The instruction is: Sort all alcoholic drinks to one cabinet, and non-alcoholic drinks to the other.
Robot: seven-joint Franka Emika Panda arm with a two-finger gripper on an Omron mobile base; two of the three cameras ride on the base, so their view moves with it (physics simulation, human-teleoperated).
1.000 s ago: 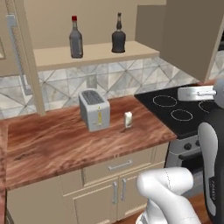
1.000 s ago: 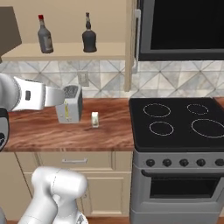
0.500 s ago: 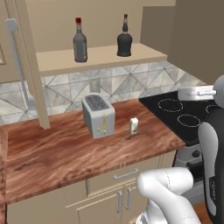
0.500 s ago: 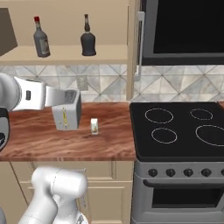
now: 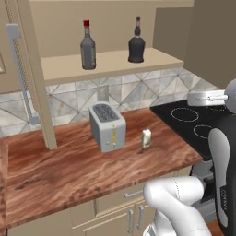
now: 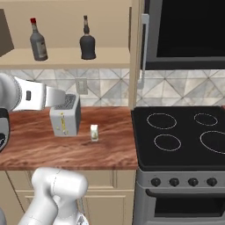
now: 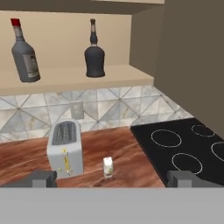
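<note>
Hand released, jaws spread wide, holding nothing, hovering above the counter and looking toward the open cabinet

On the cabinet shelf: grey bottle with red cap, upright, at 9 o'clock of the black bottle, the two apart; same pair seen in the right base view, grey bottle and black bottle, and in the hand view, grey bottle tilted by the camera's roll, black bottle beside it

On the counter below: white-cream carton upright, just at 3 o'clock of the toaster, not touching; also carton and carton, toaster

Stove at 3 o'clock of the carton, against the counter's end; cabinet door swung open at the 9 o'clock side with grey bar handle
</note>
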